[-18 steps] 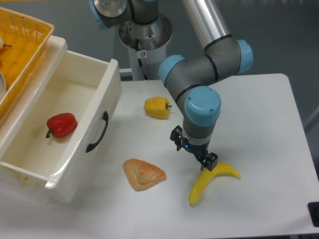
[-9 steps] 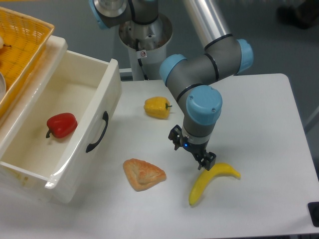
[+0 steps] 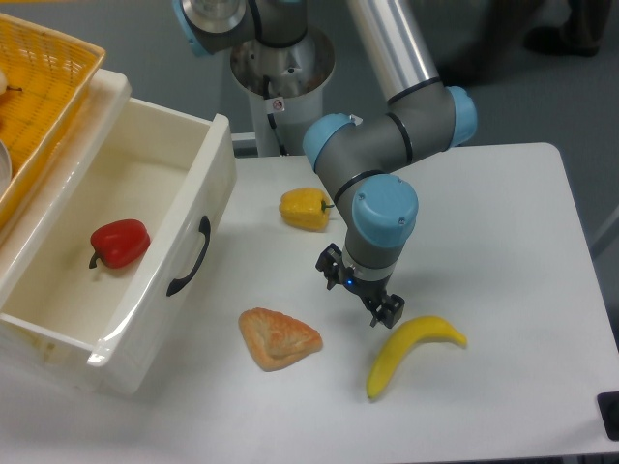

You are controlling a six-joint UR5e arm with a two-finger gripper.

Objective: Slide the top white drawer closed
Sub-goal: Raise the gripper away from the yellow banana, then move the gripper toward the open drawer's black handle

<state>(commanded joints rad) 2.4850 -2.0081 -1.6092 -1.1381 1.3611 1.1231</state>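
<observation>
The top white drawer [image 3: 198, 184] stands pulled out at the left, its front panel with the curved black handle [image 3: 191, 257] facing the table. A red pepper [image 3: 120, 242] lies inside it. My gripper [image 3: 359, 291] hangs over the middle of the table, well to the right of the drawer front, between the pastry and the banana. Its jaws stand open and hold nothing.
A yellow pepper [image 3: 305, 209] lies behind the gripper. A triangular pastry [image 3: 279, 337] lies in front of the drawer. A banana [image 3: 411, 353] lies at the gripper's right. A yellow wicker basket [image 3: 44, 87] sits on top at far left.
The gripper has moved left and slightly down, away from the banana. The drawer and the food have not moved.
</observation>
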